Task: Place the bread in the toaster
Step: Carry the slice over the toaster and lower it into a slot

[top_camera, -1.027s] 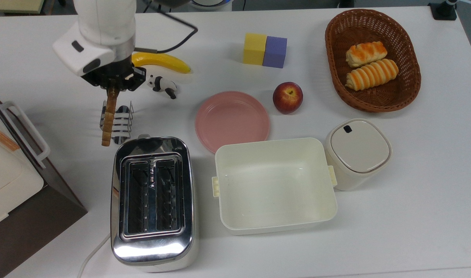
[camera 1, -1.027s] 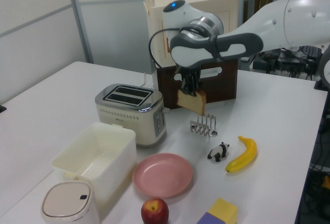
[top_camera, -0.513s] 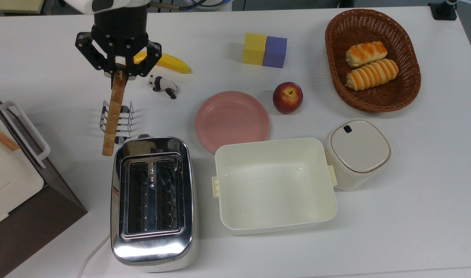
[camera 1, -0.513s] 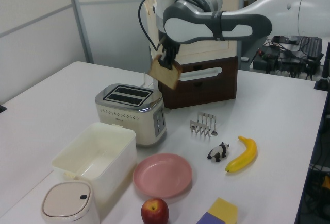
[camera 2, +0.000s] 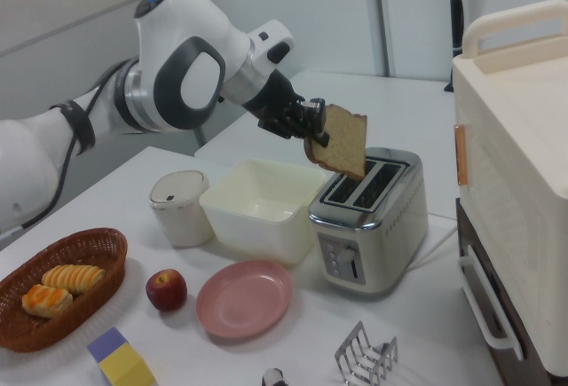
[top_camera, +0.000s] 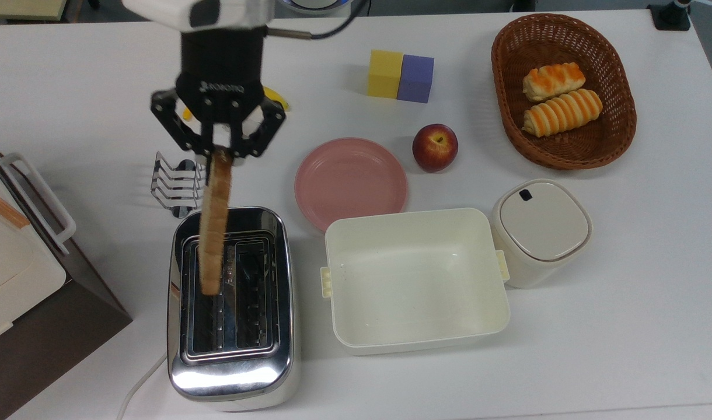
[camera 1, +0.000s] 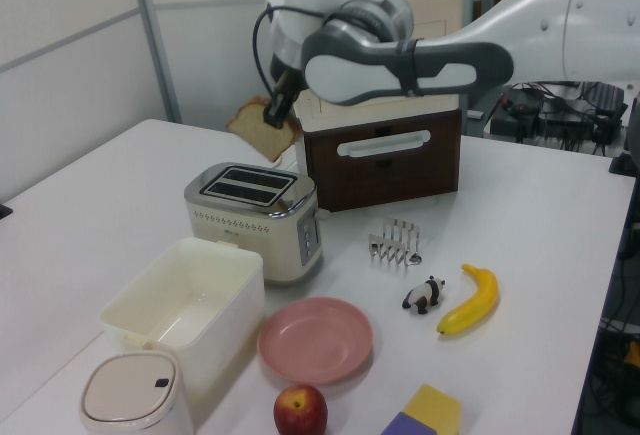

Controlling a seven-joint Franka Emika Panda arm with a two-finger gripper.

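The bread [top_camera: 212, 233] is a brown slice, seen edge-on in the top view and held up in the air. My gripper [top_camera: 219, 153] is shut on its crust end. The slice hangs above the chrome two-slot toaster [top_camera: 233, 379], over the slot on the top view's left, not touching it. In the left view the bread [camera 1: 265, 127] sits tilted in the gripper [camera 1: 275, 113], well above the toaster [camera 1: 255, 220]. In the right view the bread [camera 2: 340, 142] is clear of the toaster [camera 2: 368, 222], with the gripper [camera 2: 312, 133] on its near edge.
A wire toast rack [top_camera: 175, 186] stands just behind the toaster. To the top view's right are a pink plate [top_camera: 350, 181], a white open box [top_camera: 338, 280], a lidded canister [top_camera: 540, 230], an apple [top_camera: 435, 147], blocks [top_camera: 400, 76] and a basket [top_camera: 621, 122] of rolls. A brown cabinet [top_camera: 52, 332] stands left.
The gripper has carried the bread up from the toast rack and across toward the toaster; the slice now hangs over the toaster's slots. The grip has stayed shut on the bread.
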